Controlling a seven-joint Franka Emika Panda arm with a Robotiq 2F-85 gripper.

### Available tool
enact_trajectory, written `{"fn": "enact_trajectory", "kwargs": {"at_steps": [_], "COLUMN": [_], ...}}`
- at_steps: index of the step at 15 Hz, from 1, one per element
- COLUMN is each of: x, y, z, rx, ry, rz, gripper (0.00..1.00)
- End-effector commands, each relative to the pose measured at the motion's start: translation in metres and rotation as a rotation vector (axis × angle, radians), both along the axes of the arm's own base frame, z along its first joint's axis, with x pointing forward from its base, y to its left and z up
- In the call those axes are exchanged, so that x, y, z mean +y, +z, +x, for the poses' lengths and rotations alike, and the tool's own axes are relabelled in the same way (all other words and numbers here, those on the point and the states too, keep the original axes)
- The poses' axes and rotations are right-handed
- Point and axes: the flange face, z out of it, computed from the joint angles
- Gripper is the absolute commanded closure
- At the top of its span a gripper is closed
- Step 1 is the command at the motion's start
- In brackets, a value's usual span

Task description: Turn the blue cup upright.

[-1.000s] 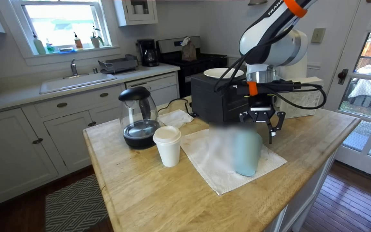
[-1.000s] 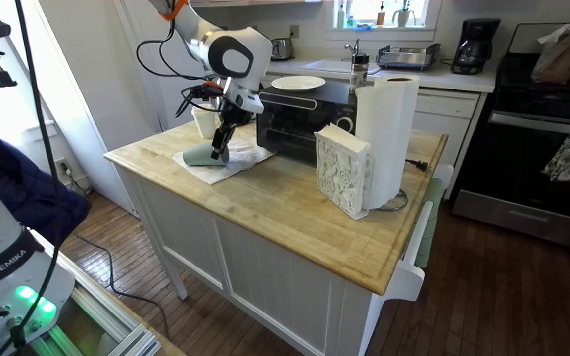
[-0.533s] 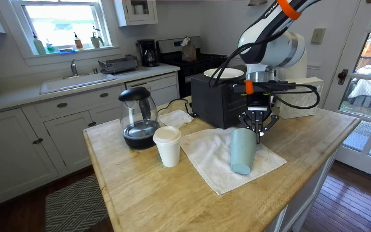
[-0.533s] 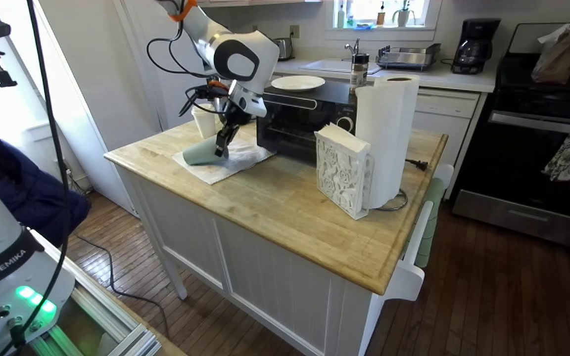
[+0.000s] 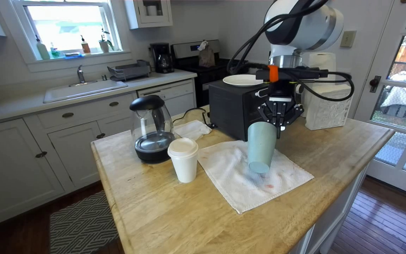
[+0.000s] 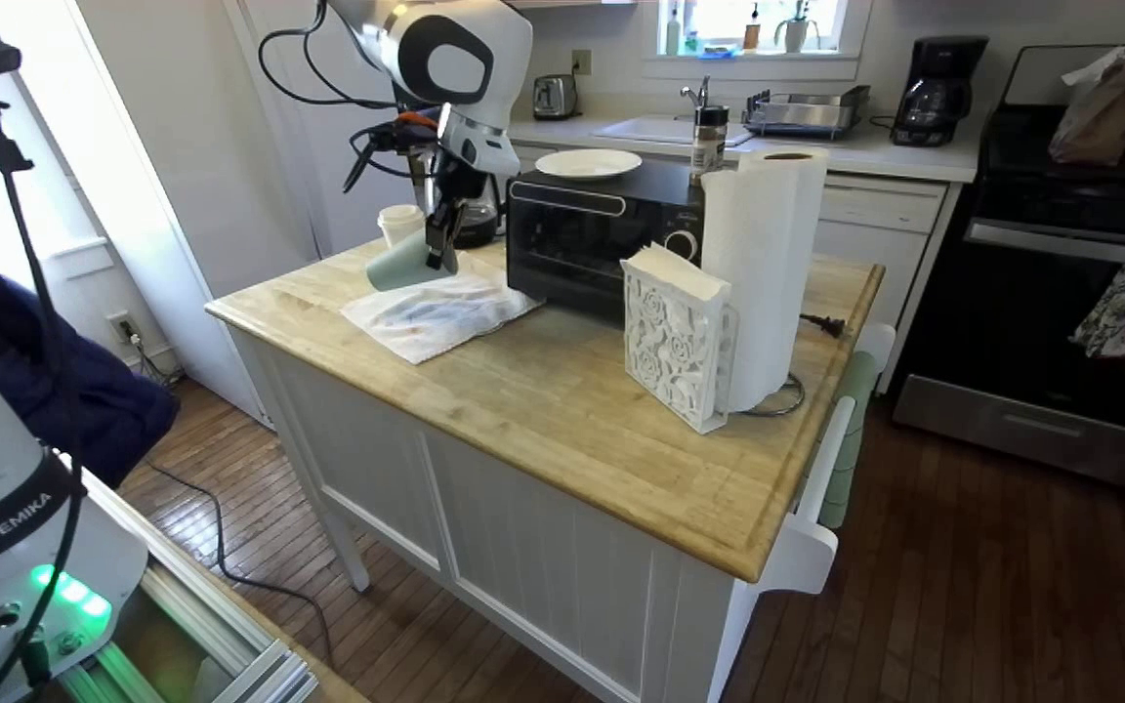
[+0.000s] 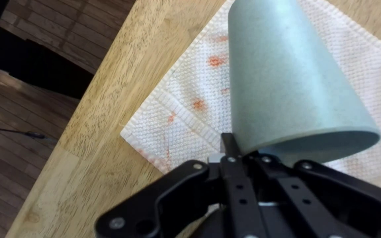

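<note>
My black pincer [image 6: 441,256] pinches rim of light blue-teal tapered plastic tumbler [image 5: 261,148], tilted below it, above white textured cloth [image 5: 238,192]. Off-centre grip: tumbler could swivel or slip if I rotate fast.

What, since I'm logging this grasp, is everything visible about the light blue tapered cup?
The light blue tapered cup looks like plastic, plain, no handle in sight; its flat round base is narrower than its open mouth. It hangs tilted, mouth end higher, above the white textured cloth, apparently clear of it. The black two-fingered gripper pinches its wall at the rim.
</note>
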Motion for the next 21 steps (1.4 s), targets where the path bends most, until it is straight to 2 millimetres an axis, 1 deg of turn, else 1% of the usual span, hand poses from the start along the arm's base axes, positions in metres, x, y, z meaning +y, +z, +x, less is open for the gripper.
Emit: {"fn": "enact_trajectory", "kwargs": {"at_steps": [1, 3, 5, 9, 12, 16, 21], "x": [0.013, 0.021, 0.028, 0.043, 0.047, 0.049, 0.054], "y": [0.03, 0.035, 0.035, 0.019, 0.014, 0.02, 0.02], "z": [-0.019, -0.024, -0.029, -0.045, -0.054, -0.063, -0.071], "rx": [-0.11, -0.173, -0.237, -0.324, -0.394, -0.472, -0.517], "ry": [0.035, 0.054, 0.065, 0.063, 0.05, 0.036, 0.054], "rz": [-0.145, -0.234, -0.314, -0.443, -0.522, -0.613, -0.704], "gripper": [0.99, 0.99, 0.99, 0.99, 0.99, 0.99, 0.99]}}
